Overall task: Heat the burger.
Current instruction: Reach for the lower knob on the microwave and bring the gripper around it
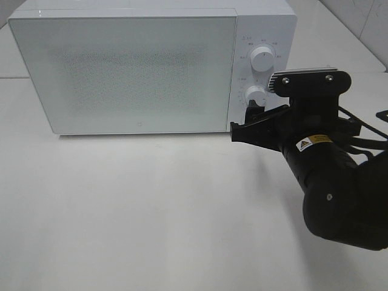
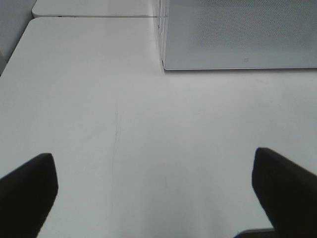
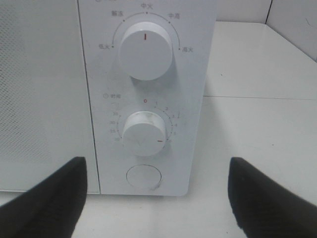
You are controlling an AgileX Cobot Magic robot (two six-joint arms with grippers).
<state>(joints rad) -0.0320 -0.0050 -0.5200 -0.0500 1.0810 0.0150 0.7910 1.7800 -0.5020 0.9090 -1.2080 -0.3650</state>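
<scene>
Right wrist view: on the microwave (image 3: 198, 99) panel the upper knob (image 3: 146, 49) has its red mark at 中火, between 低火 and 高火. The lower knob (image 3: 144, 134), ringed by numbers up to 30, has its mark near 5, above a round button (image 3: 144, 178). The right jaws stand apart, flanking the panel and touching nothing. The left jaws gape over bare table (image 2: 148, 124) that lies open up to the shut door (image 2: 237, 34). The burger shows in no view.

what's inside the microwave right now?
Cannot tell. The microwave door is shut and its dotted window shows nothing behind it; no burger appears in any view.
</scene>
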